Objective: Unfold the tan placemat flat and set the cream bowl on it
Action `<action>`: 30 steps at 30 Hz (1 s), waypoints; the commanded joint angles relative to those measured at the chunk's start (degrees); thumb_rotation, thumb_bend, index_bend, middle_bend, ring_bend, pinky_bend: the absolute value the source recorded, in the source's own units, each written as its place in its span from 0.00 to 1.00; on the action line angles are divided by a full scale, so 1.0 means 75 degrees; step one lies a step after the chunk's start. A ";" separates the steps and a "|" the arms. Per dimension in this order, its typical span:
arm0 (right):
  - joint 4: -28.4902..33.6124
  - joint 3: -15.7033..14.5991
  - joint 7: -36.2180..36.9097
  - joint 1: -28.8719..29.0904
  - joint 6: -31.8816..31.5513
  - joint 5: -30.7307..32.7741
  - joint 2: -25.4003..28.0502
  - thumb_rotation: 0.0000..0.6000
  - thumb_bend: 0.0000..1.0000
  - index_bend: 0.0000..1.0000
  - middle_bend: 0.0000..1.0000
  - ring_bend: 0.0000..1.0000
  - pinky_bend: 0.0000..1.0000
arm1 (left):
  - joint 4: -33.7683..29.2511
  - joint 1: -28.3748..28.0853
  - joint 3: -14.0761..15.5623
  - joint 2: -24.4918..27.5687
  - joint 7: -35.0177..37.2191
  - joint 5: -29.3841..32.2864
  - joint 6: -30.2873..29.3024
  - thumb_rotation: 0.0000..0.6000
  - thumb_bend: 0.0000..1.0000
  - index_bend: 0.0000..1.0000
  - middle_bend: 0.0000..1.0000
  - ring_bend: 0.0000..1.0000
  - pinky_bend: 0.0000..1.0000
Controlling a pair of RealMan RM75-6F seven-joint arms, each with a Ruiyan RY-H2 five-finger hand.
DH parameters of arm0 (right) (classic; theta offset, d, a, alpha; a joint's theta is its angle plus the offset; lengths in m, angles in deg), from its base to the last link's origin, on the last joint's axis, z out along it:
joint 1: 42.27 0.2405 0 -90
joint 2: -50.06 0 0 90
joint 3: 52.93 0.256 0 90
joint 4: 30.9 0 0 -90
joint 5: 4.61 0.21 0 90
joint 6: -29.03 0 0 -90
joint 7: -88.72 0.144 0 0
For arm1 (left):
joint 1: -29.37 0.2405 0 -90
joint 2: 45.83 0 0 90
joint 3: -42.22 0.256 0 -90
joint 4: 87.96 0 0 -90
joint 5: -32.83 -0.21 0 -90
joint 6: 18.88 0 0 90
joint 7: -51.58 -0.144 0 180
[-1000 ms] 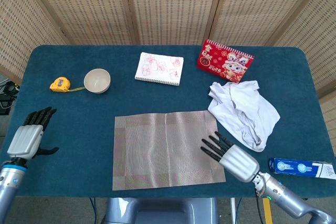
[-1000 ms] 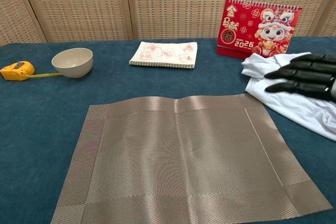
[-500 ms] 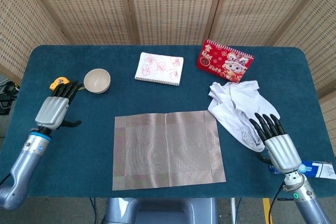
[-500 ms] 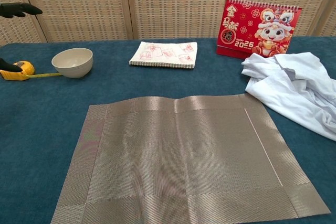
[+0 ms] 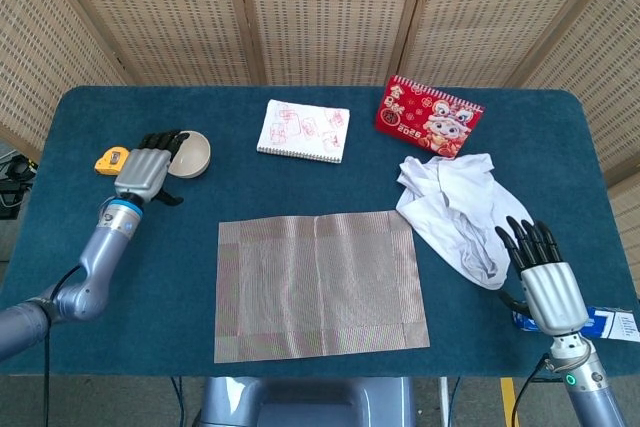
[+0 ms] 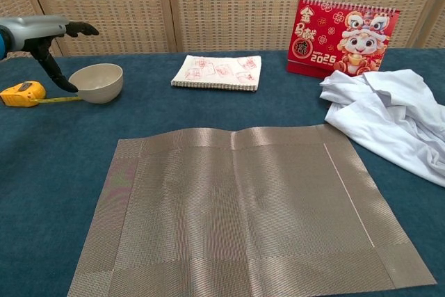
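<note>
We see our left hand spread wide over the near rim of the bowl, holding nothing, the flat placemat lying toward our right hand, which hangs wide and empty beside the white cloth.

My left hand has a silver-grey metal back and black segmented fingers, with a bright blue ring at the wrist and a smooth blue-grey forearm behind it. My right hand matches: silver back with ridged knuckle grooves, black fingers, grey forearm. A small green light seems to glow near its wrist, though it's tiny.
</note>
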 commanded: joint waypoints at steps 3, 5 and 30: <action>-0.0073 0.0068 0.0101 -0.0041 0.0042 0.0043 0.0002 1.00 0.00 0.01 0.00 0.00 0.00 | 0.0988 -0.0373 0.0108 -0.0558 -0.0195 0.0650 0.0543 1.00 0.00 0.00 0.00 0.00 0.00; -0.0089 0.0093 0.0146 -0.0048 0.0076 0.0064 0.0001 1.00 0.00 0.02 0.00 0.00 0.00 | 0.1360 -0.0453 0.0151 -0.0728 -0.0177 0.0821 0.0765 1.00 0.00 0.00 0.00 0.00 0.00; -0.0228 0.0381 0.0472 -0.0165 0.0153 -0.0081 -0.0066 1.00 0.00 0.03 0.00 0.00 0.00 | 0.5157 -0.1371 0.0143 -0.2898 0.0516 0.0633 0.2030 1.00 0.49 0.66 0.00 0.00 0.00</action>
